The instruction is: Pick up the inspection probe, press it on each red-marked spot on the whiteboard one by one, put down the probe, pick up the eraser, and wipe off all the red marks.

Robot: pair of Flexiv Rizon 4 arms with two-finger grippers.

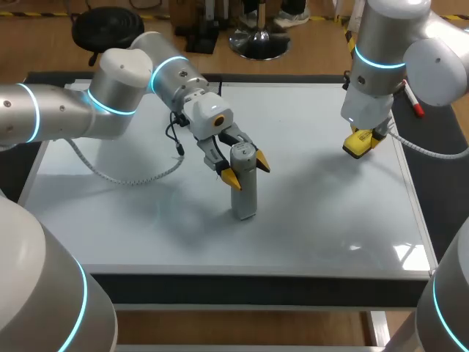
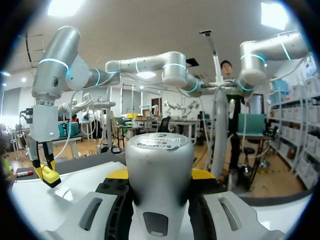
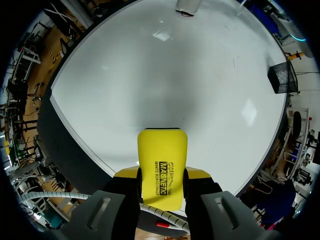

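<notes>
My left hand (image 1: 246, 170) on the upright inspection probe (image 1: 244, 196); right hand (image 3: 162, 174) carrying the eraser (image 3: 162, 150).
Head view: the probe stands on its base near the middle of the whiteboard (image 1: 146, 227), with my left fingers pressed to its two sides near the top. The eraser sits low over the board's far right corner, and I cannot tell from here whether it touches. Left wrist view adds that the probe body fills the gap between the pads, with the right hand and eraser ahead, off to one side. The right wrist view shows the eraser pinched between both fingers, white board surface beyond. A red-capped marker (image 1: 412, 99) lies on the dark worktop (image 1: 443, 213) just past the board's right edge.
</notes>
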